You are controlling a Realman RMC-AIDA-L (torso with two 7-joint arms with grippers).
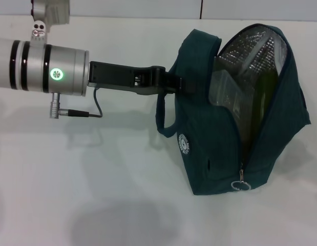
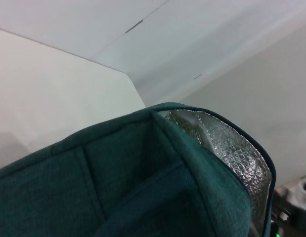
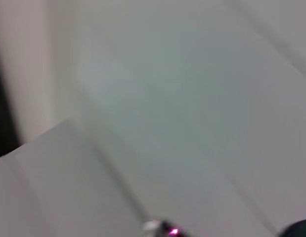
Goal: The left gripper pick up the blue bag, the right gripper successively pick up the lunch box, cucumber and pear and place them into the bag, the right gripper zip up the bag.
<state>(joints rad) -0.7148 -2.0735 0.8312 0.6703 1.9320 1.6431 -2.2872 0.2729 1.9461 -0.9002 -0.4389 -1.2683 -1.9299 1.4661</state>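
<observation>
Inside blue bag (image 1: 209,154): cucumber (image 1: 266,97) dim, lunch box (image 1: 225,97) perhaps; left claw (image 1: 174,84) gripping rim.

Place: looks like a lab or robot test cell, not a home.
Surface: plain white table (image 1: 97,205), bare, no household clutter.
Backdrop: white panel walls (image 1: 148,7) with thin seams boxing in the table.
Hardware: silver robot arm (image 1: 40,66), green status light, exposed cable.

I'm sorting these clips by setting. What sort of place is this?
Probably a lab or test bench: a plain white tabletop, bare white panel walls, and only the blue bag held at its upper edge by the left end effector.
</observation>
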